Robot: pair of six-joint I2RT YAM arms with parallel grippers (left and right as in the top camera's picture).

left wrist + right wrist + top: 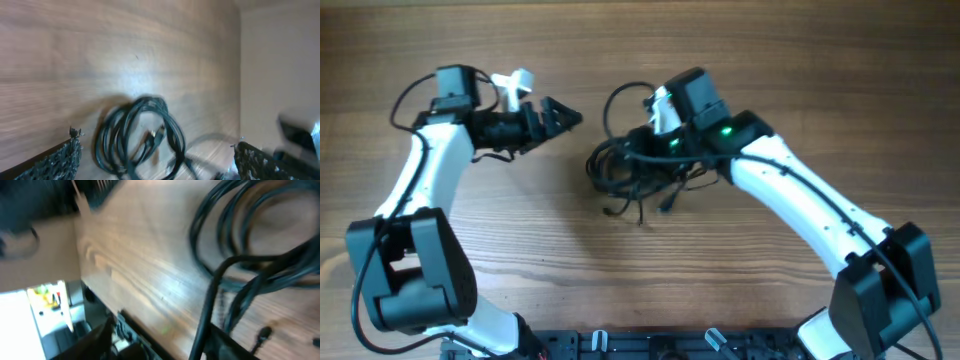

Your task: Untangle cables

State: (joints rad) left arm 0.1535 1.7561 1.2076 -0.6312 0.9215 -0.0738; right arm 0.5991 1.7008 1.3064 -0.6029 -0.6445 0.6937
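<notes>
Cables [625,165] sit in one messy heap mid-table [800,60], between the two arms and tucked right under the right one's wrist. That placement makes sense to me. The right gripper [165,344] is parked on top of the knot, so it's the one working the strands, while the left gripper [568,116] hangs just off to the side over bare wood. Its tips aim at the heap, like it's lined up to come in for a second strand.

Pincer status: the left one is spread wide with nothing in it. Its wrist view shows both fingertips [70,152] far apart, with the coil lying on the wood beyond them. The right wrist view is pretty smeared, but its fingers look parted too. One strand runs through the gap, and it's far thinner than that gap, so I'd call it not pinched.

As for direction, the heap doesn't have one clean axis. From overhead, the big loop [620,100] bulges toward the far side of the table. The loose tails with the plugs [665,207] trail toward the robot's base, so the rough long line runs far-to-near. Most of it looks flat on the wood, but one strand rises up through the right gripper's fingers. In the left wrist view the coil reads as a slightly tilted oval.
</notes>
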